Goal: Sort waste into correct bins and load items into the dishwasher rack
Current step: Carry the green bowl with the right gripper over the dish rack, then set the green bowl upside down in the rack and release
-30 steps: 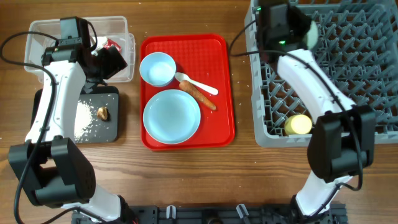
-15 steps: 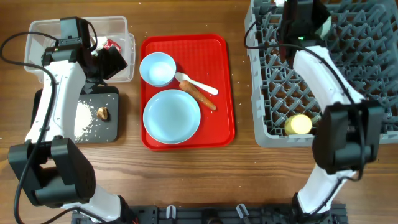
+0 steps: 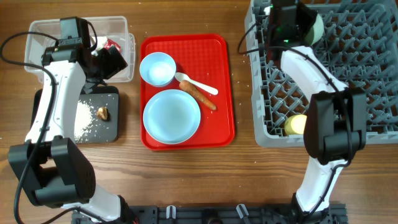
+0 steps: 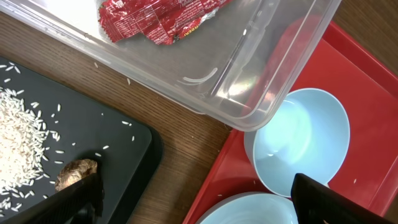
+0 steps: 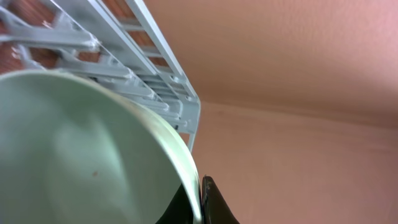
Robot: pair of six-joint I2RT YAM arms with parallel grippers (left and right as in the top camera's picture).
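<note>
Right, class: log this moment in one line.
left gripper: open, empty | right gripper: shut on pale green bowl, over rack | yellow cup: in rack | red tray: blue bowl, plate, spoon, sausage stick

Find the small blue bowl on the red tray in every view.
Overhead: small blue bowl in the red tray's upper left corner, above the light blue plate.
Left wrist: lower right, by the clear tub's corner.
Right wrist: not in it; that is another, greenish bowl, held at its rim by the right gripper.
Shared landmark: the red tray, in overhead and left wrist only.
</note>
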